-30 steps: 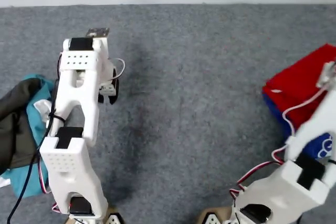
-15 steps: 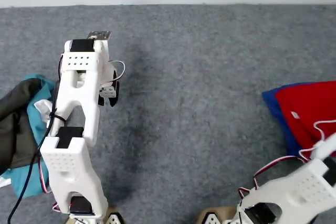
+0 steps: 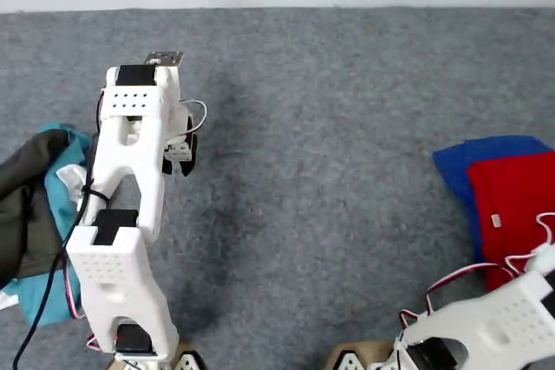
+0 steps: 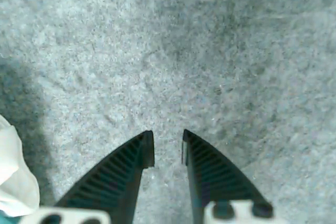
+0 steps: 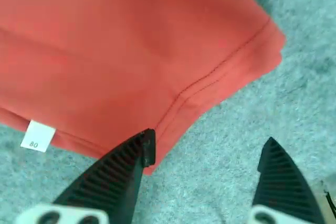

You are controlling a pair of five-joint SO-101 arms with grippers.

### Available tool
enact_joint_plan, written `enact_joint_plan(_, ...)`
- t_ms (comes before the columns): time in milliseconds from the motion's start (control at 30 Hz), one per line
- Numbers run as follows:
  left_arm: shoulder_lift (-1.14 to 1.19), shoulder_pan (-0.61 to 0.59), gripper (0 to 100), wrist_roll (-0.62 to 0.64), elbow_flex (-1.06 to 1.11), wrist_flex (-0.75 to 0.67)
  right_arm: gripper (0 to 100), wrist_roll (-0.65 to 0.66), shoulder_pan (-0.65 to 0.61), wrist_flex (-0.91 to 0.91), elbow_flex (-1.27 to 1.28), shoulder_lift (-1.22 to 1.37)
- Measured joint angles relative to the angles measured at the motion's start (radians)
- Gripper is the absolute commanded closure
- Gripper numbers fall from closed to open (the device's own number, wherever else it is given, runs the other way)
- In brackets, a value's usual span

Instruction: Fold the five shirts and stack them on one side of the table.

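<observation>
The grey table [image 3: 329, 127] is carrying everything, and the two white arms are standing along its near edge. The left arm [image 3: 130, 171] is stretching up over the left half and the right arm [image 3: 494, 327] is crouching low at the near right corner. A heap of unfolded shirts [image 3: 35, 214], dark and teal, is lying bunched against the left edge, presumably waiting its turn. Across at the right edge the red shirt [image 3: 512, 205] is sitting folded on top of the blue shirt [image 3: 468, 166], whose far and inner borders are sticking out from under it. That looks like the start of the stack the task wants on one side. The right gripper [image 5: 210, 150] is hanging released just off the red shirt's corner, with its jaws spread wide and nothing between them, so I would say the shirt is resting on its own. The left gripper [image 4: 168, 148] is hovering over bare table with its jaws only narrowly parted and empty, apparently idling. Its wrist camera is picking up a bit of white cloth [image 4: 13, 177] beside it, probably the heap's fringe. The right wrist camera is giving the shirt's stitched hem and its small white label [image 5: 37, 136] up close. From overhead I am getting what neither wrist offers, the blue layer underneath and how far apart heap and stack are lying.
</observation>
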Motion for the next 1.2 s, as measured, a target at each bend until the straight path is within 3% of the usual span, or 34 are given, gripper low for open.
enact_joint_plan(133,0.000,0.000,90,0.000,0.000,0.000,68.5,0.000,-0.072,0.002,0.000,-0.086)
enact_joint_plan(333,0.000,0.000,90,0.000,0.000,0.000,68.5,0.009,-0.313,0.000,0.094,-0.112)
enact_joint_plan(600,0.000,-0.038,90,0.000,0.000,0.000,68.5,0.196,-0.614,0.006,0.183,-0.216)
enact_joint_plan(733,-0.051,-0.092,90,0.000,0.020,-0.002,68.6,0.252,-0.657,0.006,0.258,-0.364)
enact_joint_plan(967,-0.393,-0.183,90,0.000,0.176,0.002,68.6,0.270,-0.713,0.006,0.485,-0.689)
enact_joint_plan(1200,-0.760,-0.442,90,0.000,0.242,0.005,68.6,0.270,-0.769,-0.074,0.778,-0.934)
